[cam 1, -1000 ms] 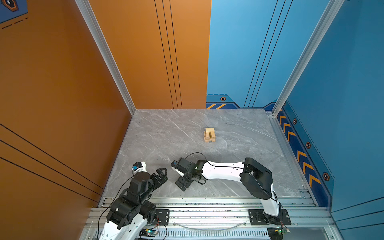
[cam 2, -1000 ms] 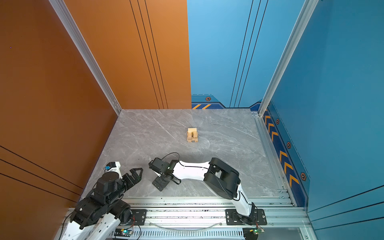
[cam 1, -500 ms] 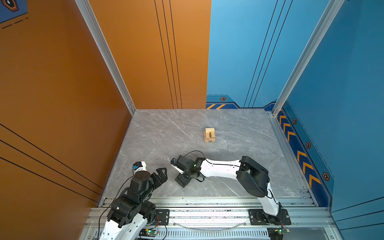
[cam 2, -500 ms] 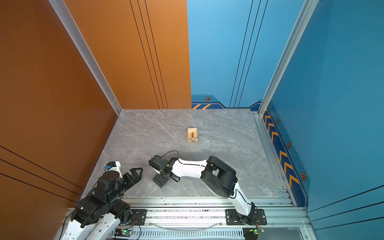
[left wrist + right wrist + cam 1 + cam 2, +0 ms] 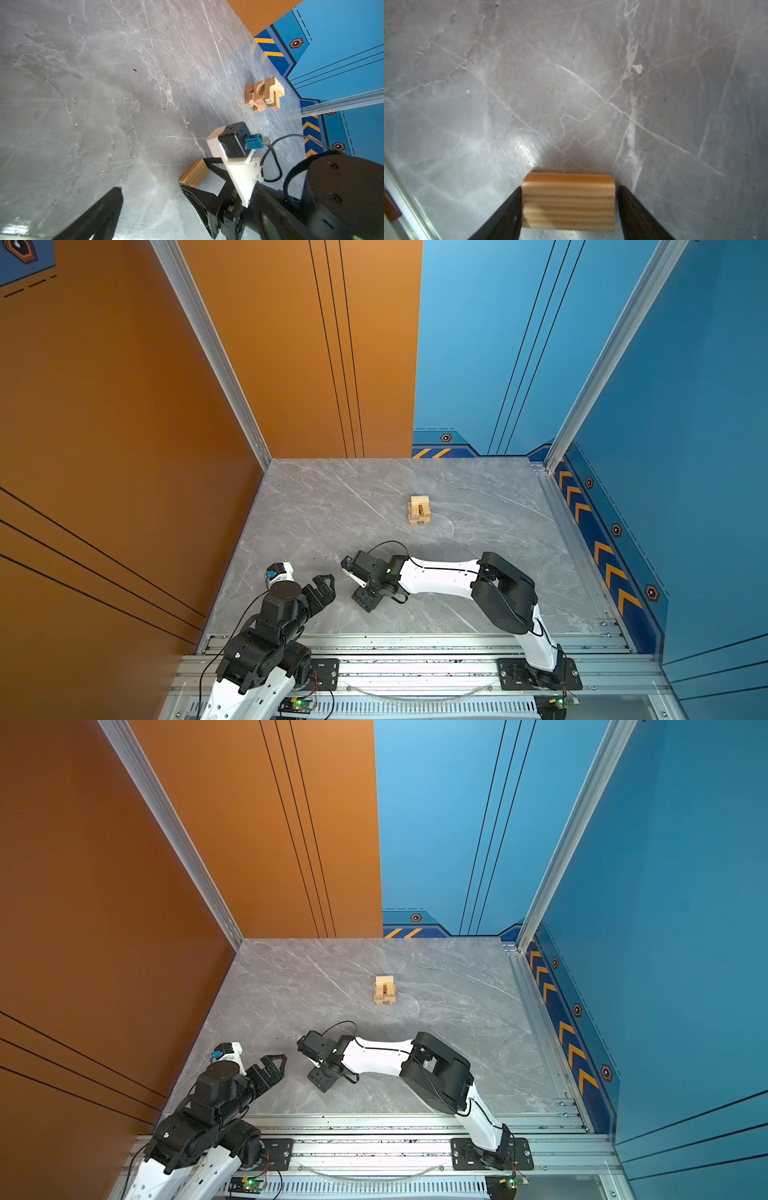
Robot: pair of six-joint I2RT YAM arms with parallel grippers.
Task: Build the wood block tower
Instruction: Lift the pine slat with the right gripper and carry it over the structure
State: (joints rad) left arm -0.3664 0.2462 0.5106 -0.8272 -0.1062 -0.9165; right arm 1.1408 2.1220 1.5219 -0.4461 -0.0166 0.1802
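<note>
The tower [image 5: 419, 510] of pale wood blocks stands mid-table in both top views [image 5: 385, 990], and the left wrist view shows its crossed bars around an arch [image 5: 264, 94]. A grooved wooden slab [image 5: 568, 202] lies flat on the marble near the front. My right gripper [image 5: 568, 193] points down over it, both fingers pressed against its two ends. From the left wrist view the slab [image 5: 194, 175] pokes out between those fingers. In both top views the right gripper [image 5: 365, 598] hides the slab. My left gripper [image 5: 328, 587] hovers open and empty just left of it.
Grey marble table [image 5: 332, 510] walled by orange panels on the left and blue panels at the back and right. An aluminium rail [image 5: 415, 645] carrying both arm bases runs along the front edge. The right arm's cable [image 5: 386, 545] loops above its wrist.
My right gripper has narrowed from wide open until its fingers meet the slab's ends, and its wrist shifted slightly left. The left arm has stayed put.
</note>
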